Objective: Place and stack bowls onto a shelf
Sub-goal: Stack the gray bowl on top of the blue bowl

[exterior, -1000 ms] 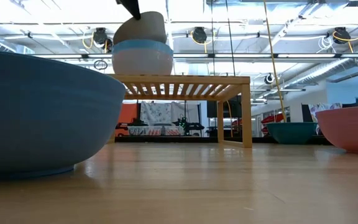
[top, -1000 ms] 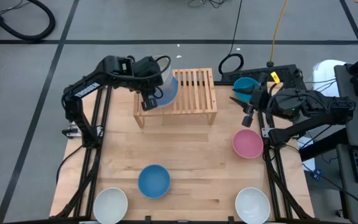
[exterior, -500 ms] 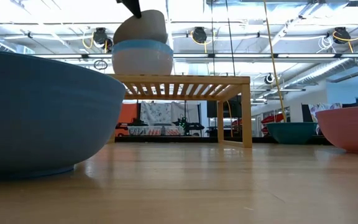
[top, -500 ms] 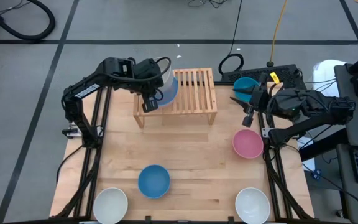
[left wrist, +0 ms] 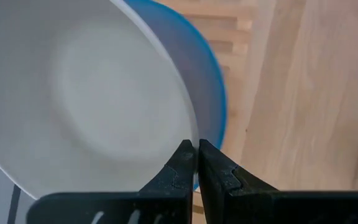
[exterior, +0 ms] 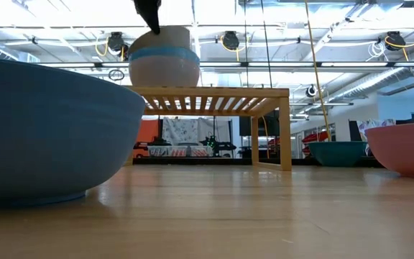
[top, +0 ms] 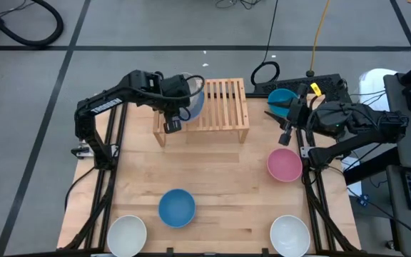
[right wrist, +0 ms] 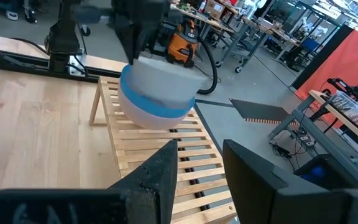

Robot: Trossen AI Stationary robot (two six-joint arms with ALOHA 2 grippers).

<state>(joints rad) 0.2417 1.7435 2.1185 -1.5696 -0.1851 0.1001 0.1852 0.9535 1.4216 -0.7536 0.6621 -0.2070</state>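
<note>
The light-wood slatted shelf (top: 225, 107) stands at the far middle of the table. On its left part is a stack (exterior: 164, 65): a white bowl, a blue bowl (left wrist: 213, 93) in it, and a grey-white bowl (left wrist: 92, 99) on top. My left gripper (top: 179, 108) is shut on the top bowl. My right gripper (top: 286, 134) is open and empty at the table's right, between a teal bowl (top: 282, 98) and a pink bowl (top: 284, 164). My left gripper pinches the grey-white bowl's rim (left wrist: 193, 134) on the near side, one finger inside the bowl and one outside. The fingers (exterior: 149, 13) come from above, pointing down. The bowl sits nearly level, nested in the blue bowl on the shelf.
A blue bowl (top: 176, 207) lies at the near middle, a white bowl (top: 127, 234) at the near left corner and another white bowl (top: 290, 234) at the near right. The shelf's right half (right wrist: 185, 168) is bare slats.
My left gripper has gone down and a little toward the table's right with the grey-white bowl. The bowl, held tilted above the stack before, now sits lower and nearly level inside the blue bowl. The gripper stays shut on its rim.
</note>
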